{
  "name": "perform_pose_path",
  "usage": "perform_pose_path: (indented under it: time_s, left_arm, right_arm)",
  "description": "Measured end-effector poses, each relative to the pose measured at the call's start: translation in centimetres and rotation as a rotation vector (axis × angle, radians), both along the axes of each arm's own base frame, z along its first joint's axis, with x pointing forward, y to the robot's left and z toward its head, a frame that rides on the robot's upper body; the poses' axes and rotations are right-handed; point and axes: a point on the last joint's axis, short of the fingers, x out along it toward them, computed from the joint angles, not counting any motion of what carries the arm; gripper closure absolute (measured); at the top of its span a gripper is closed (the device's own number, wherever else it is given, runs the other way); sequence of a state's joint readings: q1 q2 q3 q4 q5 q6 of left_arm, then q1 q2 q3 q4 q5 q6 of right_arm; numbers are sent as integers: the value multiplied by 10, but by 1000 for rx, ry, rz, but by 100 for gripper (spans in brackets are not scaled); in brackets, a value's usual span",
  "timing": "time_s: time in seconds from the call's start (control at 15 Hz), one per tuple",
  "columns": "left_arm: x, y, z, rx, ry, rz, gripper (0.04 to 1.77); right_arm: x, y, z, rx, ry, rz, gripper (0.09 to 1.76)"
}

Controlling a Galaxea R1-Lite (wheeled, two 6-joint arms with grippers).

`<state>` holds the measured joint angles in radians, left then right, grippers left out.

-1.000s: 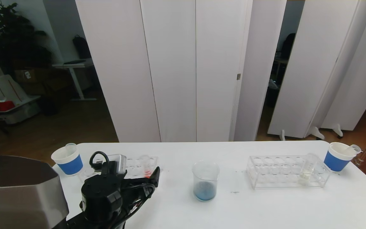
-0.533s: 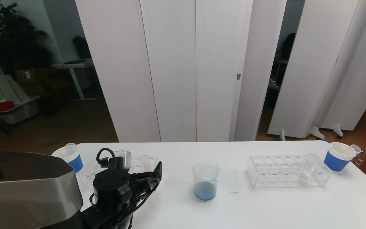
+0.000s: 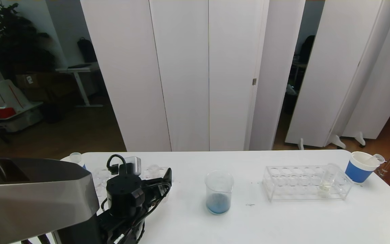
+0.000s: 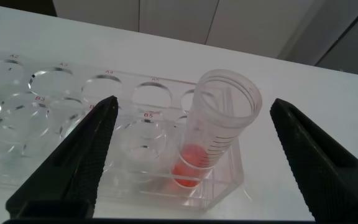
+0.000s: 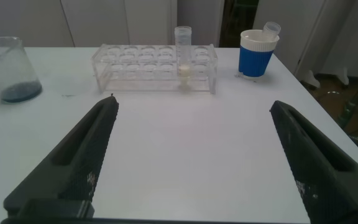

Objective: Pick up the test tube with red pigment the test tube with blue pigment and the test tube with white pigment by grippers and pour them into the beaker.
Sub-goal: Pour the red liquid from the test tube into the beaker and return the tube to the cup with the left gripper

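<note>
The left gripper is seen low over the left part of the white table, jaws spread wide and holding nothing. Between its fingers, just ahead of them, a clear left rack with red well labels is found; the test tube with red pigment stands upright in an end well of that rack, a wide-mouthed clear tube with printed graduation marks and a small red-orange pool at its bottom, untouched by either finger. In the head view only the rim of this tube shows past the arm. Behind the arm, a paper cup with a tube in it is partly hidden. To the right of the left gripper, well apart, the beaker stands upright near the table's middle: clear, wide, flared at the rim, with a shallow blue layer at the bottom. Further right, the right rack is recorded, and in a well near its right end the test tube with white pigment stands slightly tilted, clear, graduated, with pale yellowish-white liquid low in it. A white and blue cup with an emptied tube leaning in it is noted at the right edge. The right gripper is held open and empty, well short of the right rack.
</note>
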<state>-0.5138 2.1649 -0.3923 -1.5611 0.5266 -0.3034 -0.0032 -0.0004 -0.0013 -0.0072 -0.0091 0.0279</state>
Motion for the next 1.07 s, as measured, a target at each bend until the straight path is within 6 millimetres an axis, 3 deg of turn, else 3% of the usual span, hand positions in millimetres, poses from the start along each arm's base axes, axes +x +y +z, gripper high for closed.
perform_pose_path:
  time_s: [0.6, 0.67, 0.8, 0.87, 0.93, 1.0, 1.07]
  left_arm:
    - [10, 4, -5, 20, 2, 20, 11]
    - [10, 4, -5, 23, 1, 21, 31]
    - [10, 3, -5, 26, -2, 9, 111]
    - [10, 4, -5, 29, 0, 11, 136]
    - [10, 4, -5, 29, 1, 12, 134]
    - [10, 4, -5, 30, 2, 16, 108]
    - [10, 4, -5, 30, 0, 18, 110]
  right_arm:
    - [0, 0, 0, 0, 0, 0, 10]
    - [0, 0, 0, 0, 0, 0, 10]
    - [0, 0, 0, 0, 0, 0, 10]
    - [0, 0, 0, 0, 0, 0, 10]
    - [0, 0, 0, 0, 0, 0, 10]
    - [0, 0, 0, 0, 0, 0, 10]
    - [0, 0, 0, 1, 0, 0, 10]
